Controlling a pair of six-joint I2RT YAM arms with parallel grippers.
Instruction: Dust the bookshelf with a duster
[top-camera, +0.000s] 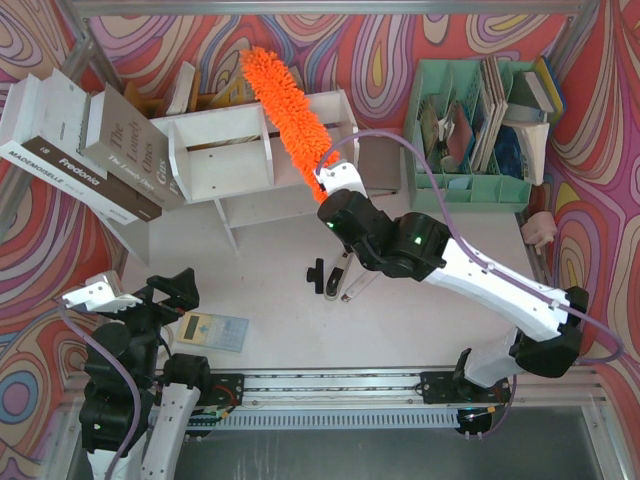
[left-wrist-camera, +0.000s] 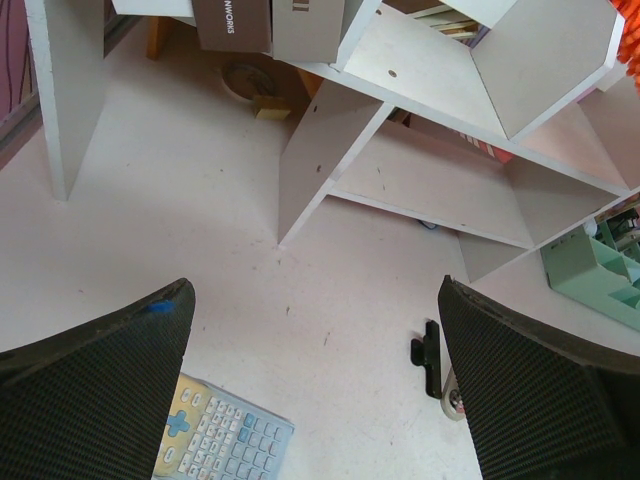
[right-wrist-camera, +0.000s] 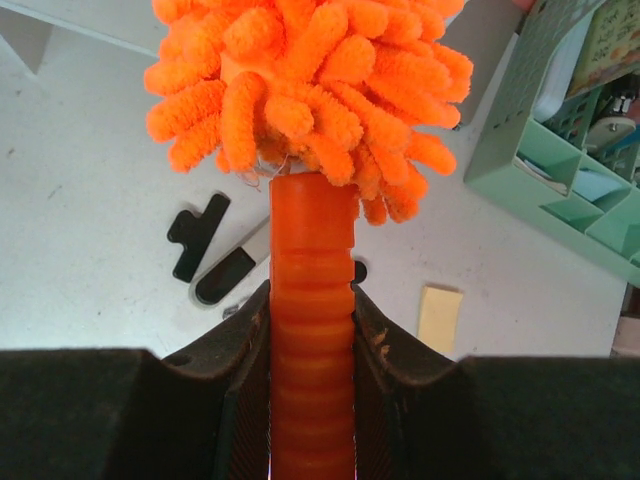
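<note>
The white bookshelf (top-camera: 225, 155) stands at the back of the table, left of centre; its dividers and lower tier (left-wrist-camera: 420, 180) fill the top of the left wrist view. The fluffy orange duster (top-camera: 285, 100) is held slantwise above the shelf's right half, head toward the back left. My right gripper (top-camera: 322, 186) is shut on the duster's ribbed orange handle (right-wrist-camera: 312, 300), with the fluffy head (right-wrist-camera: 310, 70) just beyond the fingers. My left gripper (top-camera: 172, 295) hangs open near the front left, well short of the shelf, with nothing between its fingers (left-wrist-camera: 120, 350).
Large books (top-camera: 80, 150) lean on the shelf's left end. A mint-green file organiser (top-camera: 480, 120) stands at the back right. A calculator (top-camera: 212, 330) lies by the left arm. A black clip (top-camera: 317, 274), a white-and-black utility knife and a yellow note (right-wrist-camera: 440, 318) lie mid-table.
</note>
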